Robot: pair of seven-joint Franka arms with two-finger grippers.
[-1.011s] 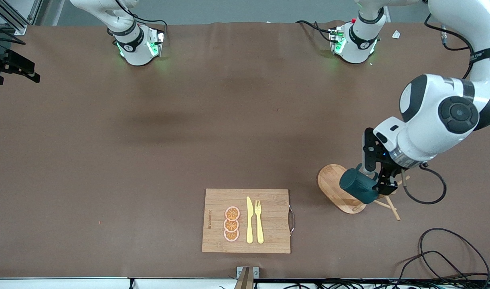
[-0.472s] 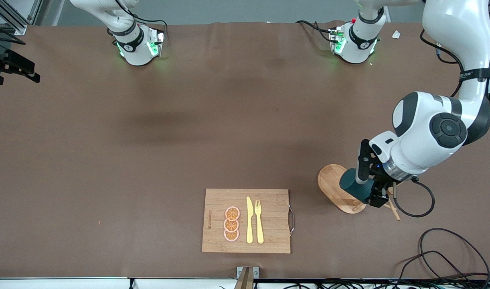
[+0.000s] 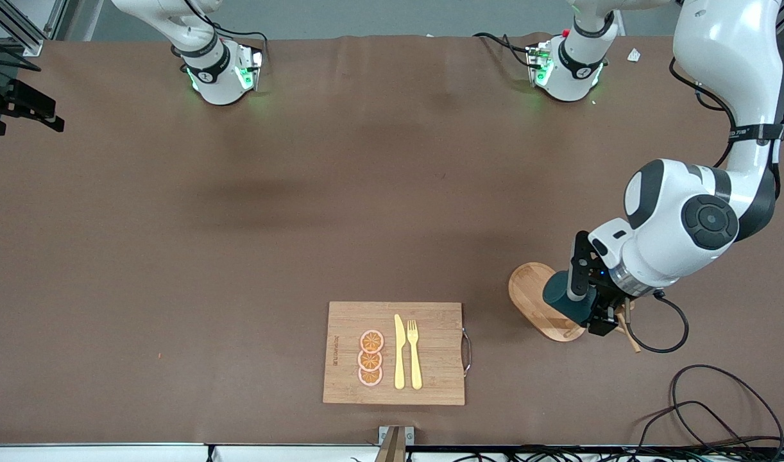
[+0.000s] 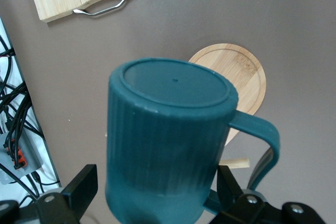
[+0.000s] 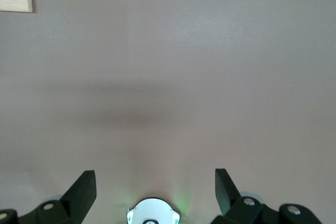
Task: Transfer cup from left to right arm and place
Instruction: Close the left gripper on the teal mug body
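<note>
Front view: the brown bench point(image 3: 302, 212) lies bare across most of the frame, with open room from the two arm bases along the top edge down to the lower middle, where one wooden cutting board point(image 3: 437, 321) carries one yellow knife point(image 3: 399, 353), one yellow fork point(image 3: 414, 354) and three orange slices point(image 3: 371, 358) in a column. Loose black cables point(image 3: 719, 410) crowd the lower corner at the left arm's end. There the left end effector point(image 3: 588, 303) straddles the single teal cup point(image 3: 561, 297), which sits over the oval base of one wooden peg rack point(image 3: 530, 292). Left wrist view: the cup is bottom-up between the fingers point(image 4: 79, 187), which stand spread wide; one clearly stands off the ribbed wall, the handle juts toward the other, and no clamp on the cup shows. The rack's base and one peg point(image 4: 233, 163) show past the cup. Right wrist view: the right end effector point(image 5: 153, 173) waits over bare bench, spread wide and empty, a corner of the board at the frame's edge.
</note>
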